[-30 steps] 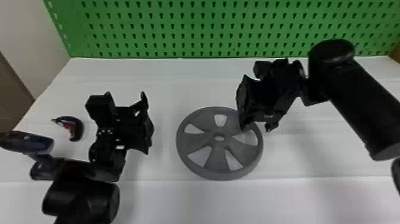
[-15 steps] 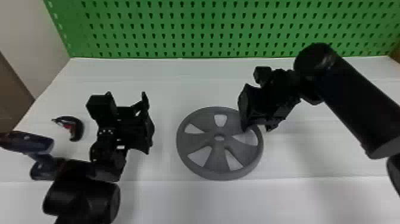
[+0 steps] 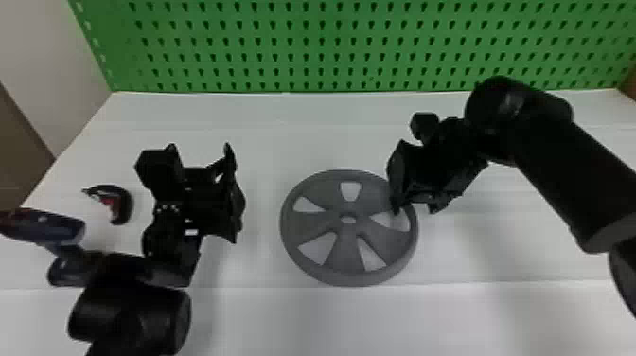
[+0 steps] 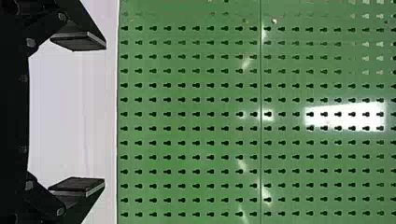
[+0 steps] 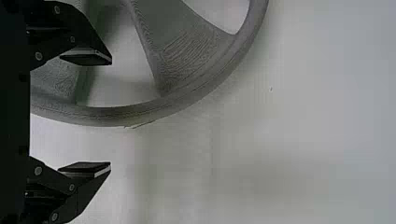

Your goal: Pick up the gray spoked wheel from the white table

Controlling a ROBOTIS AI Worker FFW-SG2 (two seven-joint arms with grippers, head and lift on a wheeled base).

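I hold my right gripper [image 3: 415, 207] wide at the right rim of the gray spoked wheel [image 3: 348, 255], which lies on the white table [image 3: 293, 322] to the right of my widely spread left gripper [image 3: 234, 195].

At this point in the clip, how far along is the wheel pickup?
The approach looks mostly done: the right gripper is at the rim of the wheel, one finger by a gap between spokes, the other outside the rim. Nothing is gripped: its fingers stand open, and the wheel lies flat on the table. Closing and lifting seem left. The left gripper is open, away from the wheel.
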